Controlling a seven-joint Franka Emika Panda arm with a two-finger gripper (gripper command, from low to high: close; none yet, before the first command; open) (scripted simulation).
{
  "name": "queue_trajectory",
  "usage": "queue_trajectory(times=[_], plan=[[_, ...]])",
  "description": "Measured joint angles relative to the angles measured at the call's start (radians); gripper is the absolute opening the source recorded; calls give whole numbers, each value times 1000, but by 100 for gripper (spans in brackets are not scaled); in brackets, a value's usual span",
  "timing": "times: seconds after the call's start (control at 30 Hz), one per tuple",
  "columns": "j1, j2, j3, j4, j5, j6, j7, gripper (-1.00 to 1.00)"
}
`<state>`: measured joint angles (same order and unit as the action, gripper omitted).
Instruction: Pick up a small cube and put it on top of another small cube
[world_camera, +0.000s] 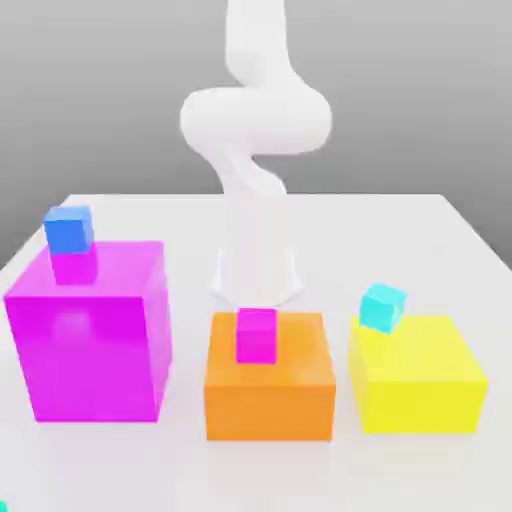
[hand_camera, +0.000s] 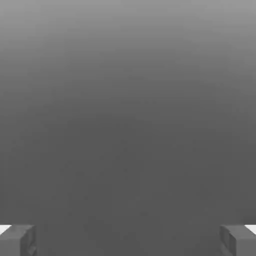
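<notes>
Teal-green cube (world_camera: 3, 507) is just caught at the exterior view's lower left corner, cut off by the frame, so its full shape and exact footing cannot be told. It is judged to be light, stiff and not fragile, with smooth sides that may slip under an off-centre pinch; it is best gripped squarely on two opposite faces, near mid-height. The gripper (hand_camera: 128, 241) is seen in the hand view spread wide, with nothing pinched between its fingers. Small tops are offered by the blue cube (world_camera: 69, 231) on the magenta block (world_camera: 85, 340), the magenta cube (world_camera: 256, 337) on the orange block (world_camera: 268, 408) and the turned cyan cube (world_camera: 382, 308) on the yellow block (world_camera: 420, 396). Bare table (world_camera: 200, 477) lies in front of the blocks; their edges should be cleared from above.
</notes>
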<state>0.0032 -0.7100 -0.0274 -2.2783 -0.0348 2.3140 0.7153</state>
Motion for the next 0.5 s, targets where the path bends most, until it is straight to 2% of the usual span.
queue_trajectory(times=[0.27,0.5], plan=[[20,289,-120,72,-69,42,-309,0],[19,540,-231,131,-38,82,-638,0]])
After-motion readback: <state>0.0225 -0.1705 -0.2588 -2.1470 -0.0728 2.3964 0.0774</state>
